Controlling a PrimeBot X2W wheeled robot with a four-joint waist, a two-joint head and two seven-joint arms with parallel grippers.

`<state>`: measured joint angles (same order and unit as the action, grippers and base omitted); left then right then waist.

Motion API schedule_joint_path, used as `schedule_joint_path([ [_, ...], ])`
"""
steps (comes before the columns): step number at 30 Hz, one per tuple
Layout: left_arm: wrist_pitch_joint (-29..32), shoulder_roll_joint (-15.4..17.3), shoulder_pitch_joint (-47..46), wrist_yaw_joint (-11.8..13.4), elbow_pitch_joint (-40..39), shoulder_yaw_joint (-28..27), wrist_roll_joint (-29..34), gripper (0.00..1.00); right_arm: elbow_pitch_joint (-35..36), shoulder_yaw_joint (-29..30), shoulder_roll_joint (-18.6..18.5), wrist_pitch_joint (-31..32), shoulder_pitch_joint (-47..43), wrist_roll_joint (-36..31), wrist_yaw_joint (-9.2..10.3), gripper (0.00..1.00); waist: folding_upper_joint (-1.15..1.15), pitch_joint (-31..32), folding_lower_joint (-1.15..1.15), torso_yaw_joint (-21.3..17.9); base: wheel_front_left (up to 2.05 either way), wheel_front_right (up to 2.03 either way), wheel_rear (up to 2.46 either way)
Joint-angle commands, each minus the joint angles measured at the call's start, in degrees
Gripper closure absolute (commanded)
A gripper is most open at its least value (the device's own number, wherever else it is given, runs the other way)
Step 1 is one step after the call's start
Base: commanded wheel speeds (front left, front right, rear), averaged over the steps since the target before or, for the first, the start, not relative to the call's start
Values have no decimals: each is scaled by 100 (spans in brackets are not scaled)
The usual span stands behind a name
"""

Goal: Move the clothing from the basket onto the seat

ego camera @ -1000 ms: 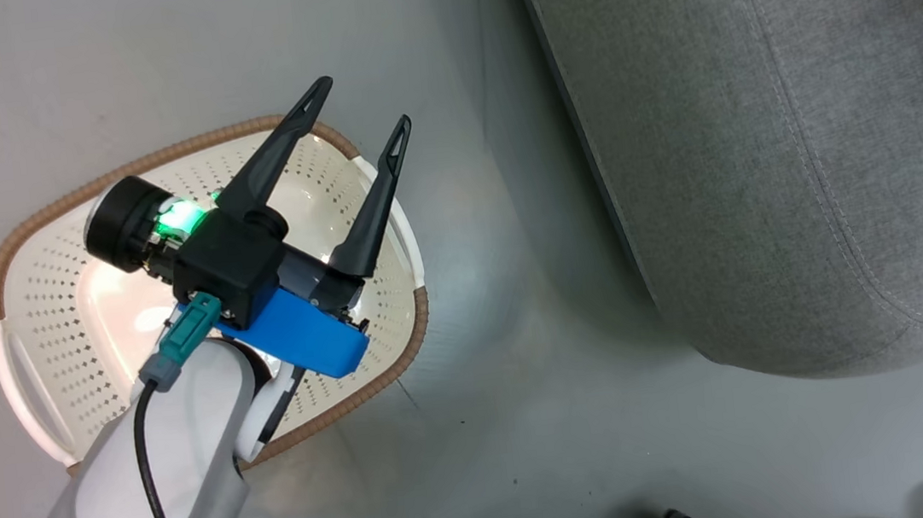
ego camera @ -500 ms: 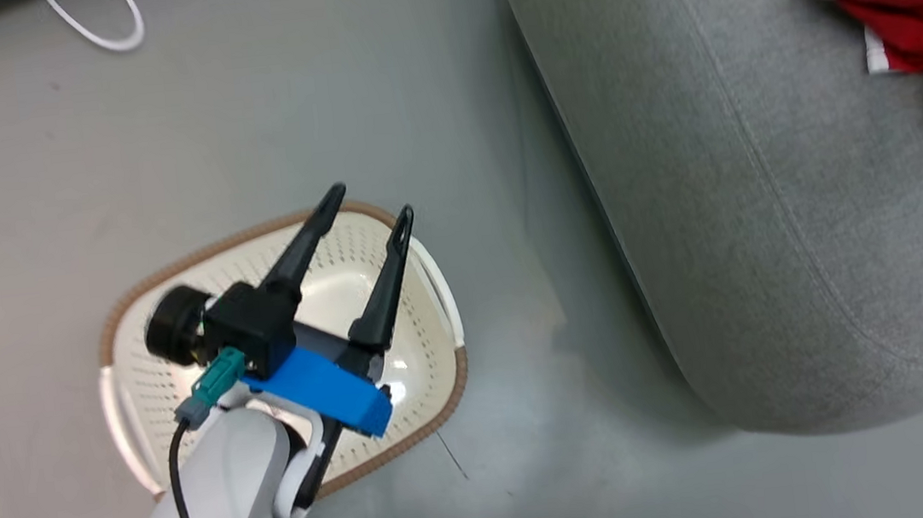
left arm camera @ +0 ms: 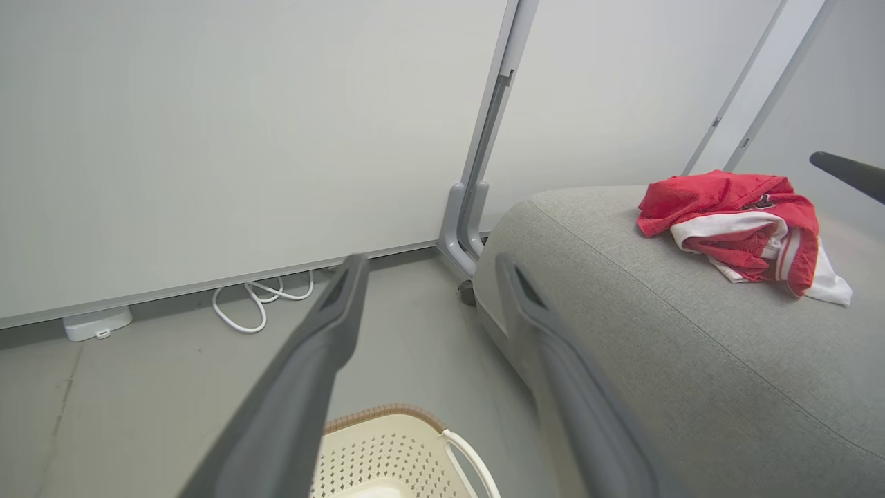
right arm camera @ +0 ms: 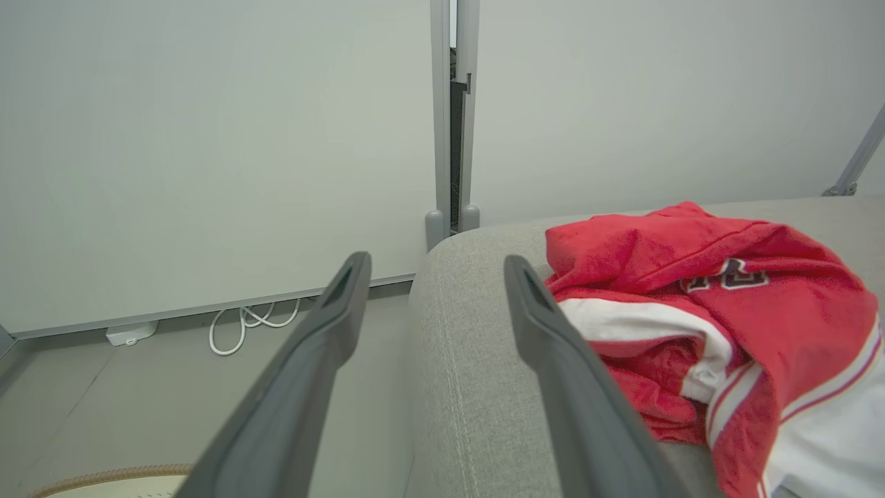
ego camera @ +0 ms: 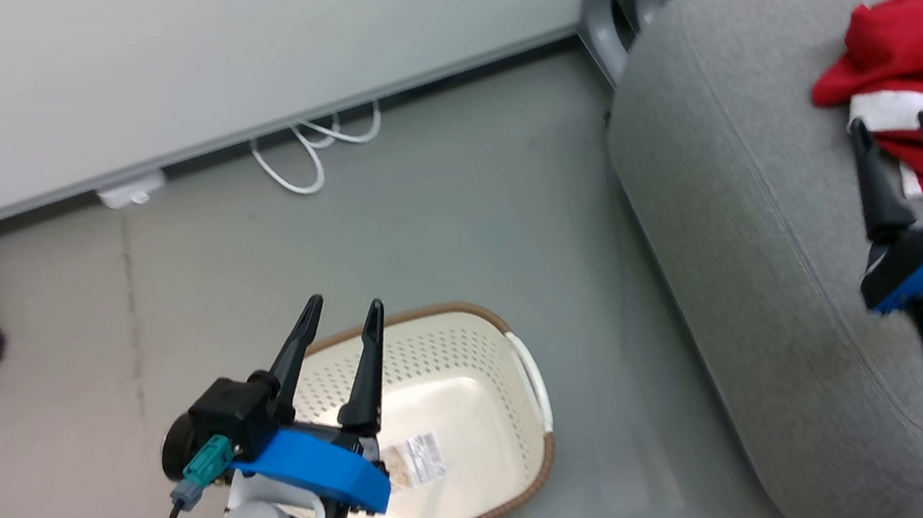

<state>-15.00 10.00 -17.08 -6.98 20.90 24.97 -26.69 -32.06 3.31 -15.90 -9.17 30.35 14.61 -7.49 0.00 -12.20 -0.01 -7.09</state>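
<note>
Cream perforated plastic basket (ego camera: 458, 352), brown woven rim, is sitting on smooth grey floor (ego camera: 465, 207) beside the rounded grey woven-fabric seat (ego camera: 770, 261). Left gripper (ego camera: 346, 302) is hovering over the basket, fingers spread wide, gripping nothing. Right gripper (ego camera: 891, 121) is hovering above the seat, also wide and empty, near the clothing (ego camera: 911, 49), which is lying crumpled on the seat: soft red, white bands.

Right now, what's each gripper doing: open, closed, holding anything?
Left gripper: jaws open, holding nothing, over the basket.
Right gripper: jaws open, holding nothing, beside the clothing lying on the seat.
</note>
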Motion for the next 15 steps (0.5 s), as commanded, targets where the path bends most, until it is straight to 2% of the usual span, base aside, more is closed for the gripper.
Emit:
schedule_joint_path([
  [1,-25,-30,147,-19,56,-103,32,0,209,-32,115,-17,-298,13,-1,0,0,387,1,346,0,0,0],
  [7,-22,-89,415,-57,286,-407,108,0,982,-264,429,268,-1078,-161,-1,0,0,745,1,604,0,0,0],
  [15,-21,-117,658,-67,452,-772,189,0,1674,-359,666,651,-1871,-306,-1,0,0,1136,1,925,0,0,0],
])
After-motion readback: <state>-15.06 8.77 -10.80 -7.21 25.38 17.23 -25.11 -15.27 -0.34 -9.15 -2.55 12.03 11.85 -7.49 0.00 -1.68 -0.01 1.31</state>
